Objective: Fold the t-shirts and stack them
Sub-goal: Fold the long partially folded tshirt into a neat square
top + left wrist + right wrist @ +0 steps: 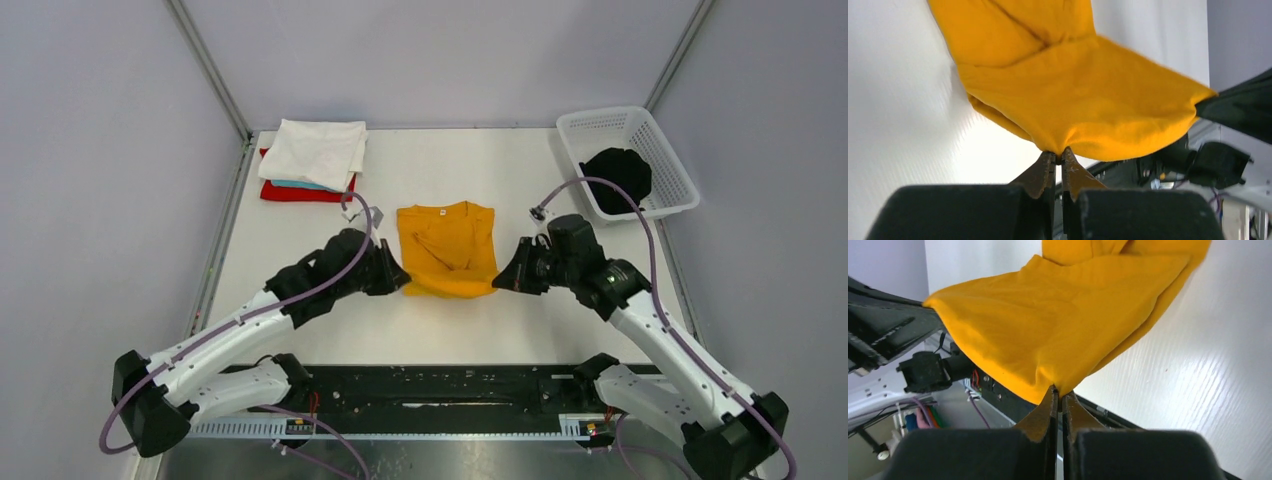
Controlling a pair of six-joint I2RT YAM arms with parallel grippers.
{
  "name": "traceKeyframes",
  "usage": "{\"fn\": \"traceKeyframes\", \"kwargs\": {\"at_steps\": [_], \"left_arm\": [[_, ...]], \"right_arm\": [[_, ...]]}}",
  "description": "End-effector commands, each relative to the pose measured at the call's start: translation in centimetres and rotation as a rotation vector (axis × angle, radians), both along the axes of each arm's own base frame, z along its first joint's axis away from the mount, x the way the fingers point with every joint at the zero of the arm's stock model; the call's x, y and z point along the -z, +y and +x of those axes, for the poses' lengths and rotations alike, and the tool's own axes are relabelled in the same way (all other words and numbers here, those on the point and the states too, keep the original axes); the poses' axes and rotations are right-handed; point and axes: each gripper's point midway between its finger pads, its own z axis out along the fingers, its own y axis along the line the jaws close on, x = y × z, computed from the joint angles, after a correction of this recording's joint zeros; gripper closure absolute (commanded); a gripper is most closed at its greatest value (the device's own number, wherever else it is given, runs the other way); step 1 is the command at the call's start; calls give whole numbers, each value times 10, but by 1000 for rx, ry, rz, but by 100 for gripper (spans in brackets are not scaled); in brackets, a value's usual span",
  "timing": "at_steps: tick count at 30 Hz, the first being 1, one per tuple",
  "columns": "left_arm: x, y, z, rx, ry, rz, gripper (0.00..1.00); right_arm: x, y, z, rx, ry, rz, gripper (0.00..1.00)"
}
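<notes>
Yellow shirt (pixel 447 250) lay mid-table (pixel 450 160), its near hem raised | left gripper (pixel 1059 161) and right gripper (pixel 1060 392) each pinched shut on a hem corner | best carry both corners level and taut toward the collar.
</notes>
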Motion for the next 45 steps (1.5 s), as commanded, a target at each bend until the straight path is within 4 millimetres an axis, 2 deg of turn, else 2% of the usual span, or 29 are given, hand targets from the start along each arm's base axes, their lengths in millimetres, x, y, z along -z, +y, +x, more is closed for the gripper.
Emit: {"fn": "traceKeyframes", "kwargs": {"at_steps": [1,4,7,12,15,18,24,27,28,29,30,31,32,33,34,35,36,37,40,42,43,45], "left_arm": [[-35,9,49,-59,-139,16,100],[-41,11,78,-82,-150,12,100],[-40,11,107,-93,-139,8,100],[-31,13,154,-108,-80,-7,100],[-24,19,180,-149,-75,12,100],[-1,29,208,-206,-32,82,100],[30,29,252,-234,44,105,100],[47,30,268,-252,74,134,100],[50,32,276,-265,79,148,94],[60,33,280,-271,96,160,89],[63,32,287,-272,98,159,86],[66,31,294,-273,99,161,80],[69,29,300,-270,104,166,71],[71,28,304,-266,115,174,50],[73,26,307,-257,126,180,28],[69,25,309,-255,123,178,15],[65,24,309,-253,120,170,5],[59,24,306,-251,113,162,1],[54,25,289,-236,112,148,1],[63,28,272,-237,148,150,1],[70,29,263,-230,163,149,1],[85,23,246,-200,188,142,1]], "right_arm": [[-23,-1,38,15,-80,-76,100],[-40,-2,72,60,-122,-94,100],[-48,-7,104,118,-139,-118,100],[-40,-9,145,156,-97,-139,100],[-30,-5,173,160,-52,-134,100],[-22,-1,204,177,-33,-123,99],[11,-4,259,245,29,-129,96],[31,1,285,249,24,-107,92],[45,3,294,247,44,-100,88],[47,6,300,242,49,-84,84],[62,7,306,242,79,-79,84],[69,8,312,242,87,-83,84],[73,5,318,253,82,-100,81],[77,2,324,268,73,-120,64],[76,0,331,273,57,-134,41],[73,-2,335,275,44,-143,22],[67,-3,337,270,29,-151,4],[59,-3,336,259,17,-150,1],[35,-9,320,257,-38,-146,0],[24,-17,302,279,-71,-146,1],[31,-22,284,286,-62,-157,1],[30,-32,258,304,-79,-166,0]]}}
